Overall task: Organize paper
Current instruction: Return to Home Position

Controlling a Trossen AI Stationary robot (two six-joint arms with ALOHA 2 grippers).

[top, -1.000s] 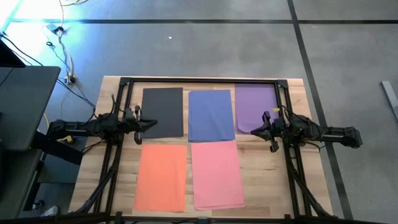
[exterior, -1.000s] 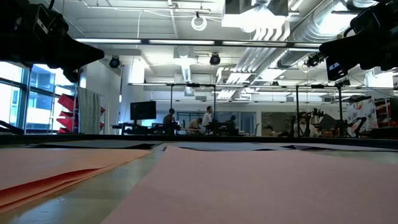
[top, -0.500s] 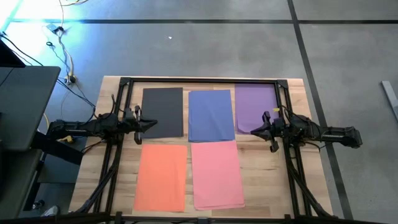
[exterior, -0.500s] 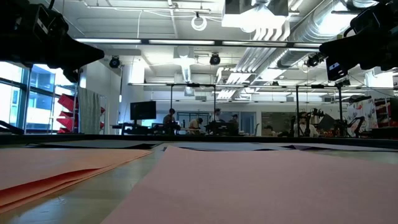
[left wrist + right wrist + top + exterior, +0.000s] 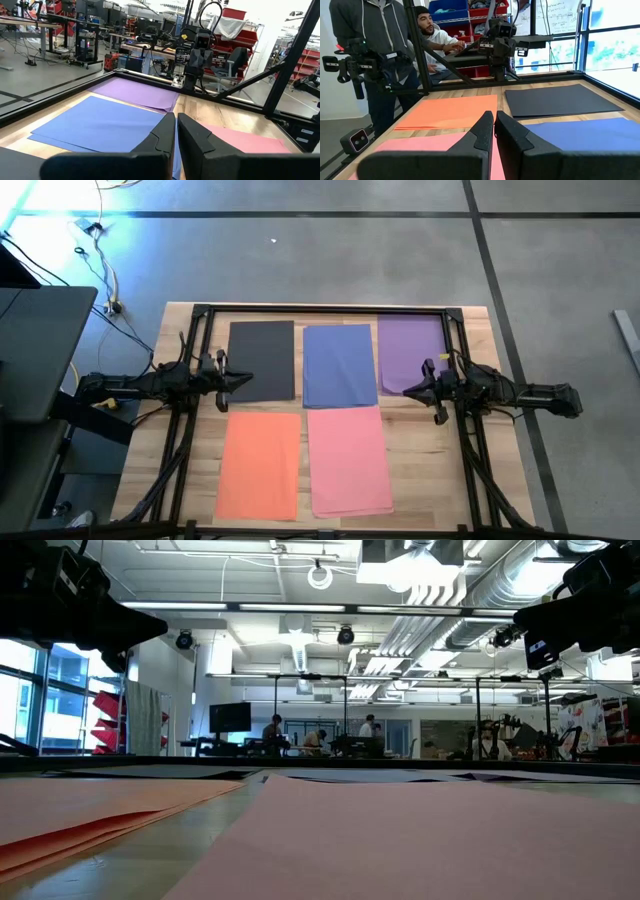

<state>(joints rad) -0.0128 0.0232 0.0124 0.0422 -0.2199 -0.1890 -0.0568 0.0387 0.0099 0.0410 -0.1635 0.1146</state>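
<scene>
Table [image 5: 420,480] seen from above: dark grey sheet [image 5: 262,360], blue sheet [image 5: 339,365] and purple sheet [image 5: 410,350] form the back row, orange sheet [image 5: 259,465] and pink sheet [image 5: 349,460] the front row, all flat. My left claw [image 5: 243,380] hangs above the grey sheet's front corner, my right claw [image 5: 408,390] above the purple sheet's front edge. Low view: orange and pink fill the foreground. Wrist views: both claws' fingers sit almost closed together, gripping nothing.

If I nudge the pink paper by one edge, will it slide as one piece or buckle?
Probably buckles: the pink paper looks thin and lies flat on the wooden table. Lifted by one edge it would likely droop. The orange paper shows layered edges; loose sheets like these may fan apart.
</scene>
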